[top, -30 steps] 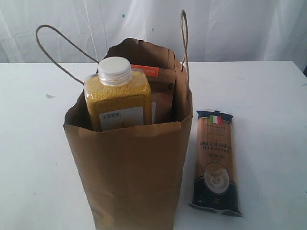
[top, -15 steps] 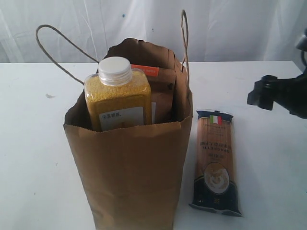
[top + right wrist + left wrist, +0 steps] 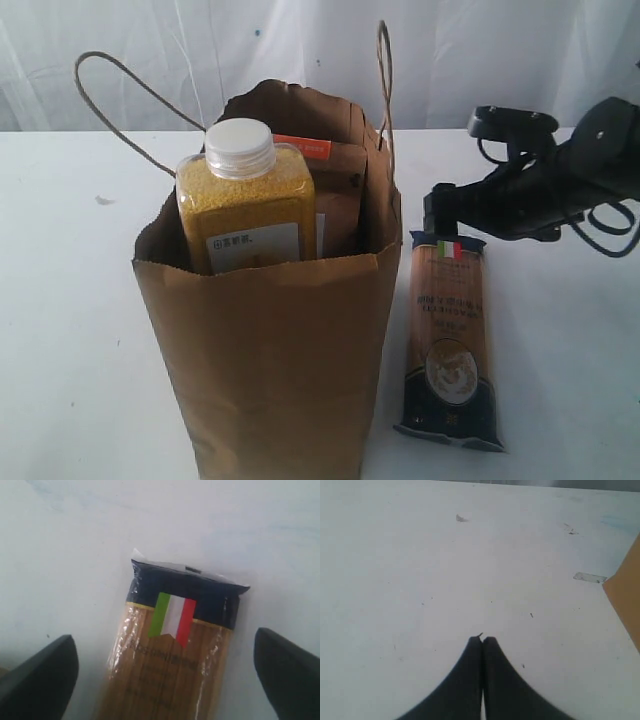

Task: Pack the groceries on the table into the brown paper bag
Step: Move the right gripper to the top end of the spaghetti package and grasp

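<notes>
Spread wide and empty, the jaws of the right gripper (image 3: 164, 640) flank the flag-marked end of the brown spaghetti packet (image 3: 450, 335) with dark-blue ends. One black finger stands on each side of it, and neither touches the wrapper as far as the wrist view shows. The left gripper (image 3: 482, 641) is clenched on nothing, its two tips pressed together over a bare stretch of the large flat white tabletop (image 3: 80, 300), with only a brown edge of the bag at the border of its view.

Most of the packing looks done. The tall brown kraft paper bag (image 3: 270, 350) stands upright on the tabletop, and two groceries show above its ragged rim. The yellow-grain bottle with a white cap (image 3: 245, 200) is upright at the near side, and the brown pouch with an orange label (image 3: 335, 190) is tucked behind it. Whatever else lies deeper in the bag is hidden, so I cannot tell whether any other groceries are inside.

One item is plainly left — the spaghetti packet, lying flat on the tabletop just beside the bag on its right, long axis running towards the camera. It is the only grocery seen outside the bag. By my reading the step in hand is the pick of this last packet. After that, what remains is to lift it and set it into the gap beside the bottle and pouch.
</notes>
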Controlling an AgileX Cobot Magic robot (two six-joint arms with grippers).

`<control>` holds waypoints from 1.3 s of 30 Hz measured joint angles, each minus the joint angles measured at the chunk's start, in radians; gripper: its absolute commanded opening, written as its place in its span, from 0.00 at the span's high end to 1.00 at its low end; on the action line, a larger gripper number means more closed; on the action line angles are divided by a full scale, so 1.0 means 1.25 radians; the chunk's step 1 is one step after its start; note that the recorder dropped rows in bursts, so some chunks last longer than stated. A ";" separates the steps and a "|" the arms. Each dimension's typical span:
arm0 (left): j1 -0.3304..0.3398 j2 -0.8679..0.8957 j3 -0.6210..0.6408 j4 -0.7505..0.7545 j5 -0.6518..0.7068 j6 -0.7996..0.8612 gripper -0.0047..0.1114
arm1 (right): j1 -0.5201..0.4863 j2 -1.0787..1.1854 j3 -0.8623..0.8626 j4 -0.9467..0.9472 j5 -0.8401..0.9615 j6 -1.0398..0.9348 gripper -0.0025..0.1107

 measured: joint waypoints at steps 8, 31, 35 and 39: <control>0.000 0.000 0.000 0.000 0.000 0.000 0.96 | 0.016 0.109 -0.054 -0.005 -0.029 0.005 0.21; 0.000 0.000 0.000 0.000 0.000 0.000 0.96 | 0.016 0.246 -0.114 -0.025 -0.052 0.010 0.68; 0.000 0.000 0.000 0.000 0.000 0.000 0.96 | 0.016 0.249 -0.119 -0.018 -0.049 0.043 0.95; 0.000 0.000 0.000 0.000 0.000 0.000 0.96 | 0.013 0.254 -0.142 -0.018 -0.016 0.054 0.98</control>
